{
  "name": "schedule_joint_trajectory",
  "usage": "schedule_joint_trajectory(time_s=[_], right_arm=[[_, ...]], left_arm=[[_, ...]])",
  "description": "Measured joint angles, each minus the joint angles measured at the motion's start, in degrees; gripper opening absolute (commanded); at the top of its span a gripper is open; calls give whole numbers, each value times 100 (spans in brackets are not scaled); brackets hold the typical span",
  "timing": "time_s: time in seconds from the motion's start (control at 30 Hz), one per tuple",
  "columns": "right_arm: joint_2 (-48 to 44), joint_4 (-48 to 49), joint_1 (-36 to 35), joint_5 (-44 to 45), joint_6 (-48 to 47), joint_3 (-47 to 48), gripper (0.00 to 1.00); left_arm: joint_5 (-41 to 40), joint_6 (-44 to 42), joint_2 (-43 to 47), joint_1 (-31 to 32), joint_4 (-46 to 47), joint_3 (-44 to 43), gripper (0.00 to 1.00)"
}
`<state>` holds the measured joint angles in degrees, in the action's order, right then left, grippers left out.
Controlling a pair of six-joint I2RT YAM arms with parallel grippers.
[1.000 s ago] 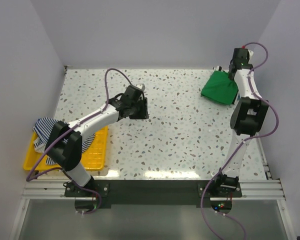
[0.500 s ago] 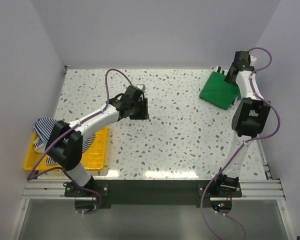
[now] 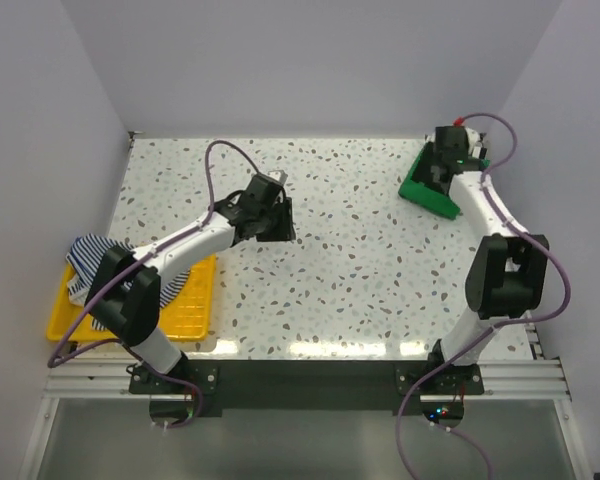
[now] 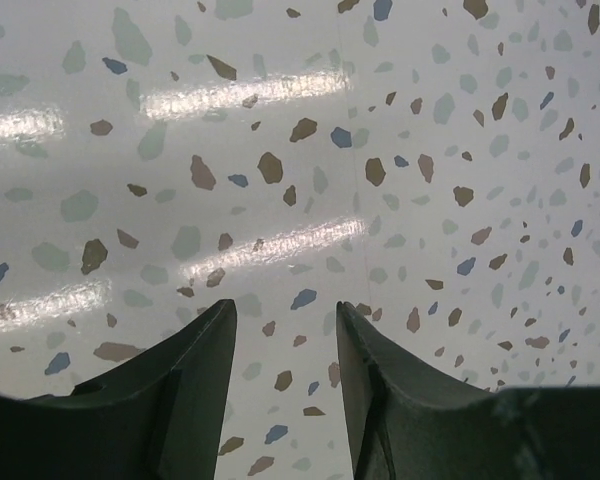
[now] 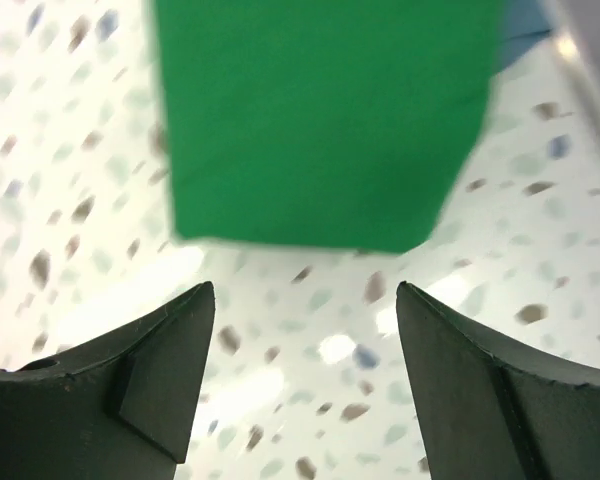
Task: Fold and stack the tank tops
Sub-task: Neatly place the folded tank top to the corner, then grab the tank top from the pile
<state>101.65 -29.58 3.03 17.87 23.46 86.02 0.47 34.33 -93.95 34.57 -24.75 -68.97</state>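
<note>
1. Fingers on my right gripper are standing spread wide with nothing between them. They are pointing at the near edge of the green tank top without touching it, as far as the blurred wrist view is letting me tell.
2. I am seeing my left gripper with its fingers parted by a narrower gap, also gripping nothing. It is hanging over the bare speckled table left of centre, well apart from both garments.
3. I am judging the task as roughly half done. The green top is lying near the far right corner of the table as a compact, straight-edged block, which is looking folded to me.
4. I am counting the striped tank top as work not yet done. It is sitting in a rumpled heap over the far left corner of the yellow tray, at the table's left side, and spilling past the rim.
5. I am expecting the remainder to be lifting the striped top out, spreading it flat, folding it, and laying one top on the other.
6. I am reading the green cloth as plain, bright and smooth, with a crisp corner and no loose straps showing. The striped one is showing navy-and-white bands in slack folds, and its neck trim is proving too small for me to make out.
</note>
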Motion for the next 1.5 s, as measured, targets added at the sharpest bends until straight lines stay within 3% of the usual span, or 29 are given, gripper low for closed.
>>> schedule_joint_trajectory(time_s=[0.27, 0.47, 0.63, 0.93, 1.03, 1.13, 1.17, 1.27, 1.4, 1.5], right_arm=[[-811, 568, -2876, -247, 319, -1609, 76], [-872, 752, -4098, -262, 612, -2133, 76], [-826, 1040, -4531, -365, 728, -2144, 76], [-745, 1248, -4572, -413, 745, -2175, 76], [-745, 1268, -4572, -413, 745, -2221, 76], [-741, 1274, -4575, -415, 745, -2251, 73], [-741, 1276, -4575, -420, 743, -2251, 73], [-741, 1296, -4575, -461, 745, -2251, 71], [-741, 1294, -4577, -544, 743, -2247, 71], [-741, 1268, -4577, -562, 737, -2199, 71]], left_arm=[[-1362, 1038, 1292, -363, -835, 470, 54], [-2583, 2009, 2747, -1652, -2002, 1276, 63], [-2706, 2157, 2924, -3053, -2277, 2275, 62], [-2312, 1869, 1316, -4000, -1541, 2470, 62], [-2164, 1794, 1003, -4135, -1296, 2376, 51], [-1965, 1709, 831, -4269, -1075, 2262, 29], [-1915, 1696, 820, -4304, -1012, 2256, 16], [-1875, 1609, 866, -4382, -964, 2256, 0], [-1897, 1427, 1215, -4426, -1353, 2059, 0], [-1882, 1204, 1759, -4433, -1650, 1421, 0]])
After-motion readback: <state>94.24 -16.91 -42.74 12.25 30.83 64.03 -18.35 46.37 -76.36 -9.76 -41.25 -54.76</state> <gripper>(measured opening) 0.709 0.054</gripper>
